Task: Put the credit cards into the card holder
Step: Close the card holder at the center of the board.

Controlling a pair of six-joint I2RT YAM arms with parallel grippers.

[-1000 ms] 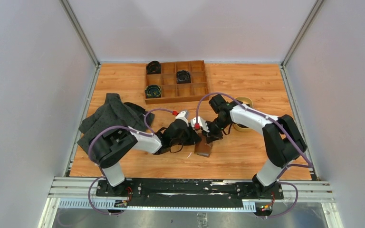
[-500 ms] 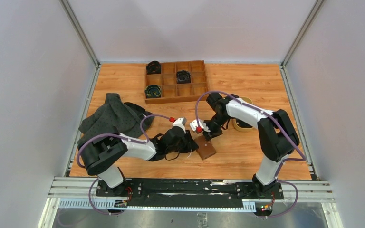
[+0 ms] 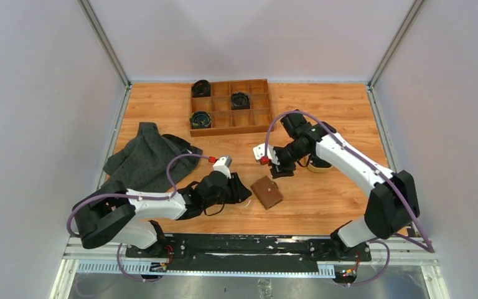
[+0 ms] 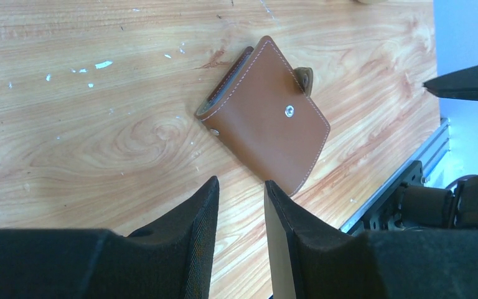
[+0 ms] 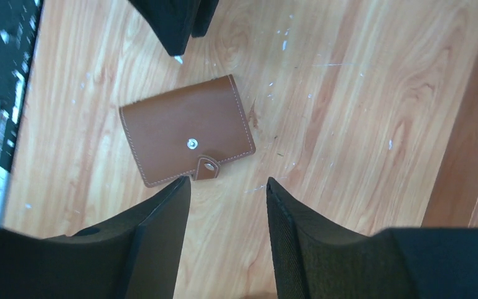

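Note:
The card holder [image 3: 266,192] is a brown leather wallet lying folded shut and flat on the table, stud up, also seen in the left wrist view [image 4: 267,118] and the right wrist view [image 5: 187,128]. No gripper touches it. My left gripper [image 3: 239,190] sits just left of it, jaws [image 4: 241,184] a narrow gap apart with only bare wood between them. My right gripper [image 3: 280,168] hovers beyond its far edge, open and empty [image 5: 227,182]. The credit cards are out of view. Only a thin dark sleeve edge [image 4: 224,81] shows at the wallet's side.
A wooden compartment tray [image 3: 230,106] with dark coiled items stands at the back. A dark cloth [image 3: 149,156] lies at the left. A tan dish [image 3: 319,165] sits half hidden behind the right arm. The metal rail [image 3: 249,246] runs along the near edge.
The right gripper opened and drew back toward the far side. The wallet now lies flat. The left arm pulled back to the left and its jaws parted slightly.

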